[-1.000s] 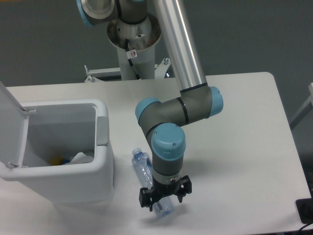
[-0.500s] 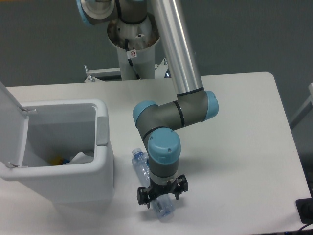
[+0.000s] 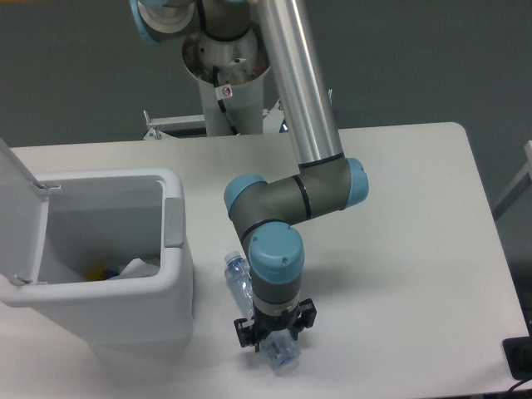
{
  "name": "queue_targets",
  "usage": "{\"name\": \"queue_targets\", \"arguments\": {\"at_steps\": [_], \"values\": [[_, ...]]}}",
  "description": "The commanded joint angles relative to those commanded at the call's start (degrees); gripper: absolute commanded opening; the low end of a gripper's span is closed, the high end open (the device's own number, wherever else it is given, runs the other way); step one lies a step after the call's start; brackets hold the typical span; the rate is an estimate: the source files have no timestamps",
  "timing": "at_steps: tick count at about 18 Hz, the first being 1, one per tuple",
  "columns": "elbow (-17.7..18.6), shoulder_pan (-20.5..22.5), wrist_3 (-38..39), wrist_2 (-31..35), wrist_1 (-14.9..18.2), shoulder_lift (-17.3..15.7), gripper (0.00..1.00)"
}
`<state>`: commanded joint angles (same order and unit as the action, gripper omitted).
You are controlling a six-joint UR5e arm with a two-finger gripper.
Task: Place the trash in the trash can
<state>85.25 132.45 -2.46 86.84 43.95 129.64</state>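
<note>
White trash can (image 3: 179, 274) with grey tab, clear bluish bottle (image 3: 239, 287), black tool (image 3: 275, 330), white table (image 3: 416, 249).

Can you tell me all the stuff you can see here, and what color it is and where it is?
bottle: one, clear bluish, lying on the table right of the bin, under the gripper
wrapper: one, whitish, inside the bin
bin: one, white with a grey tab, lid open, on the left of the table
yellow and blue bits: small, inside the bin by the wrapper, too small to tell what they are
table: one, white, under everything
black thing: one, at the right bottom edge, mostly cut off
arm: one, silver, grey and blue, from the back down to the bottle
gripper: one, black, over the bottle's bottom end
</note>
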Motion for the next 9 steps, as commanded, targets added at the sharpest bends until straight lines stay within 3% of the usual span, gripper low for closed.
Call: {"name": "queue_targets", "arguments": {"at_steps": [3,9], "values": [[0.0,0.0,0.0,0.0,0.0,-0.09,0.63],[0.0,0.09,-0.53,0.0,-0.09,-0.7,0.61]]}}
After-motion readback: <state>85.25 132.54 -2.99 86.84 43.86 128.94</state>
